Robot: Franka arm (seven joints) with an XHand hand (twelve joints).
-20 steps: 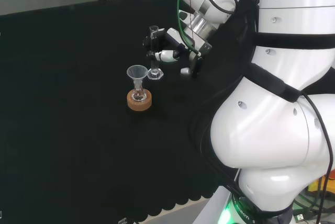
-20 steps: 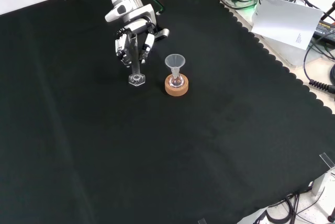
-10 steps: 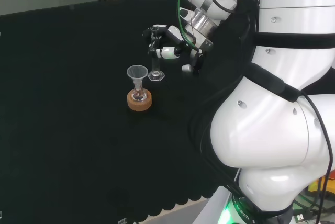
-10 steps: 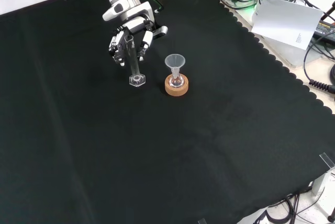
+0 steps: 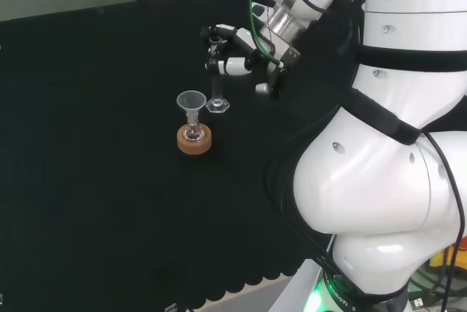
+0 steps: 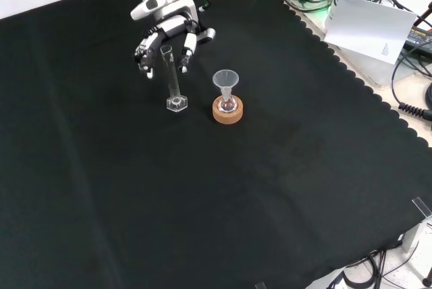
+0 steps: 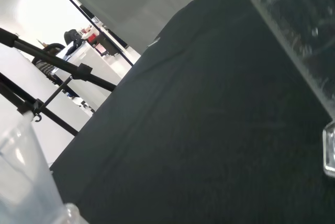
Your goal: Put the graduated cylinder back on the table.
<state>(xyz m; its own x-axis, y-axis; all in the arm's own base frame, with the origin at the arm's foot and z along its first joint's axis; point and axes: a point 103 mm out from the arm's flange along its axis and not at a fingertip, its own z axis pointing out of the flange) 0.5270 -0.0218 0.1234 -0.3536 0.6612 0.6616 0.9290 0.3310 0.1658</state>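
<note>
Graduated cylinder (image 6: 173,80) upright on counter (image 6: 202,188), left of funnel (image 6: 225,81) in front view. Robot hand (image 6: 164,36) now released, fingers spread, still around cylinder top. Placement judged complete.

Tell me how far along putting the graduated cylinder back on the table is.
Nearly finished, it seems. Done: the graduated cylinder stands upright on its base on the black cloth, beside the funnel in the flask on the cork ring. In hand: nothing; the hand is open, fingers spread around the cylinder's top, apparently apart from it. Left: moving the hand clear.
</note>
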